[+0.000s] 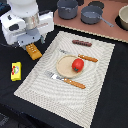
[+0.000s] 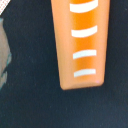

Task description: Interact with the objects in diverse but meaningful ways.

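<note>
Gripper [image 1: 31, 44]: hangs directly over the bread block [image 1: 33, 51] at the placemat's [image 1: 100, 95] edge on the exterior view's left; the claw is wide open and not holding anything.
Bread block: lies on the dark table [image 1: 115, 100], just off the placemat; the wrist view shows its orange face [image 2: 82, 42] with pale stripes, long axis running up the picture, one fingertip in sight at the left edge.
Step in hand: likely lining up for a grasp of the bread block.
How to do it well: centre over the block's middle, set the jaws across its narrow width, descend straight and close only once the pads flank both long sides.
Risk: an off-centre pinch could twist or flick the block away.
Other toys: tomato [image 1: 77, 65] on the wooden plate [image 1: 64, 67], sausage [image 1: 82, 43] near the placemat's far edge, yellow packet [image 1: 16, 71] well apart on the table.
</note>
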